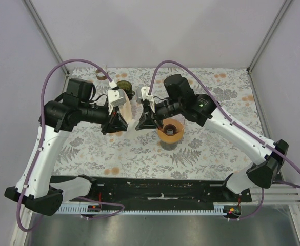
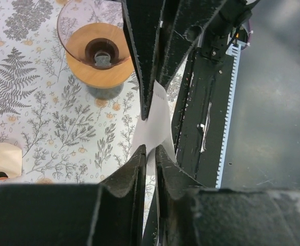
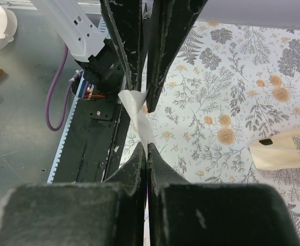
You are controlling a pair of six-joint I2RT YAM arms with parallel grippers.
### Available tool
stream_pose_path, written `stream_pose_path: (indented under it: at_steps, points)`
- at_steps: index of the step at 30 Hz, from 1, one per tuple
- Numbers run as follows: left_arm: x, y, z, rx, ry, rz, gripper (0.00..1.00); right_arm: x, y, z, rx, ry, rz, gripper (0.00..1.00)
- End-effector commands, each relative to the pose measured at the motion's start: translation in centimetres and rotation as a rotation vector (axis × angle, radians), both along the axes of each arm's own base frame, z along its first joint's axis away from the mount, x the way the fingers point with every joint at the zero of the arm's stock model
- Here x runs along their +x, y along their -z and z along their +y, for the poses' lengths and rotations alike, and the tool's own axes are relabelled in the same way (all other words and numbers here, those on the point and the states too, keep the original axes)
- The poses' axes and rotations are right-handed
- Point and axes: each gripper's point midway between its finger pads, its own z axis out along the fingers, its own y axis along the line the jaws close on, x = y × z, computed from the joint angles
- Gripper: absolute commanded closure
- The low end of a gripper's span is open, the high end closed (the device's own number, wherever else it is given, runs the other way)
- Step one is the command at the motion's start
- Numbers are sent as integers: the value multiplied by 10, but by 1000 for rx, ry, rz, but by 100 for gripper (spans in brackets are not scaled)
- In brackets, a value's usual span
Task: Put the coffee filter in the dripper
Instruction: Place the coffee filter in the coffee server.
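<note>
Above the middle of the counter (image 1: pixel 88 148), your two hands meet tip to tip. The right hand (image 3: pixel 147 148) is fully closed and pinches the white coffee filter (image 3: pixel 135 110) by one edge. The left hand (image 2: pixel 150 149) stands only a little open. The paper passes through its gap, but whether the pads touch it is hard to make out. Just beyond, the dripper (image 1: pixel 170 131) stands empty, its rim partly covered by the right arm. Farther back lies a beige packet (image 3: pixel 280 149), cut off in the right wrist view.
</note>
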Motion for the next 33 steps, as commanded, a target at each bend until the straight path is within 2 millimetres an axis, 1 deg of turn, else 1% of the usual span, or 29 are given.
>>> stream_pose_path:
  at_steps: [1, 5, 7, 11, 15, 16, 19, 20, 21, 23, 24, 25, 27, 29, 30, 32, 33]
  points:
    - [10, -8, -4, -27, -40, -22, 80, 0, -15, 3, 24, -3, -1, 100]
    - [12, -9, -6, -36, -40, -19, 71, 4, -14, 4, 16, 14, 0, 100]
    - [12, -8, -6, -36, -43, -12, 68, 6, -12, 4, 12, 21, 0, 100]
    - [10, -6, -9, -50, -30, 2, 68, 8, -14, 4, 19, 13, 4, 100]
    - [8, -4, -11, -62, -13, 23, 76, 11, -15, 6, 23, 6, 12, 100]
    - [8, -3, -11, -60, -15, 26, 80, 11, -16, 6, 25, 5, 11, 100]
    - [13, -2, -10, -50, -47, 26, 96, 13, -15, 5, 22, 4, 18, 100]
    - [15, -2, -9, -47, -61, 25, 98, 14, -15, 5, 24, 8, 14, 100]
    - [16, -2, -9, -44, -74, 27, 98, 16, -14, 5, 22, 15, 13, 96]
    - [26, -5, -8, -45, -134, 28, 98, 22, -15, 3, 18, 40, 8, 89]
    - [31, -7, -8, -48, -176, 36, 98, 25, -16, 3, 19, 53, 5, 80]
    - [40, -10, -7, -54, -235, 40, 98, 31, -18, 2, 17, 85, -2, 68]
    - [52, -13, -4, -58, -325, 54, 98, 48, -20, 2, 8, 178, -15, 45]
    - [67, -14, 2, -49, -430, 45, 98, 73, -25, -2, -1, 326, -45, 32]
    - [74, -13, 6, -40, -480, 45, 98, 83, -27, -5, -3, 393, -57, 26]
    - [90, -14, 16, -32, -588, 30, 98, 100, -35, -12, 8, 511, -70, 22]
    - [98, -13, 20, -30, -647, 36, 98, 106, -40, -15, 22, 564, -70, 18]
